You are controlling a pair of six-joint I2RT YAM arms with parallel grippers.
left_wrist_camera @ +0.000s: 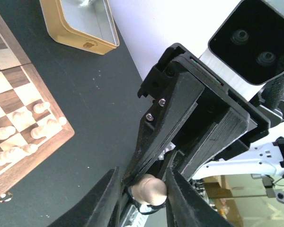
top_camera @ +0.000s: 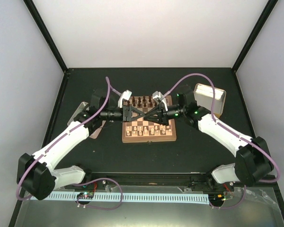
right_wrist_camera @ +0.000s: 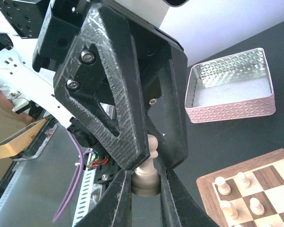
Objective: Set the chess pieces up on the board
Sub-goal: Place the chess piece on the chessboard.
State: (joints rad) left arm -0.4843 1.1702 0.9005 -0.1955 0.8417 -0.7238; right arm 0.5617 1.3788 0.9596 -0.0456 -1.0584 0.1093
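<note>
The board [top_camera: 149,139] lies mid-table, with pale chess pieces [top_camera: 149,130] on its near rows and dark pieces [top_camera: 143,100] on the far rows. My left gripper [top_camera: 143,115] and right gripper [top_camera: 147,115] meet tip to tip above the board. Both close on one pale pawn. In the right wrist view my right gripper [right_wrist_camera: 146,194] clamps the pawn's base [right_wrist_camera: 146,182], and the left gripper's fingers pinch its head. In the left wrist view my left gripper [left_wrist_camera: 144,198] holds the pawn's rounded head [left_wrist_camera: 150,189]. Standing pale pieces show at the board's corner [left_wrist_camera: 19,135] [right_wrist_camera: 236,191].
A gold-rimmed tray [top_camera: 209,98] [left_wrist_camera: 80,23] stands right of the board. A pink embossed tray [right_wrist_camera: 232,90] stands to the left, mostly under my left arm in the top view [top_camera: 80,112]. Black frame posts and white walls enclose the table.
</note>
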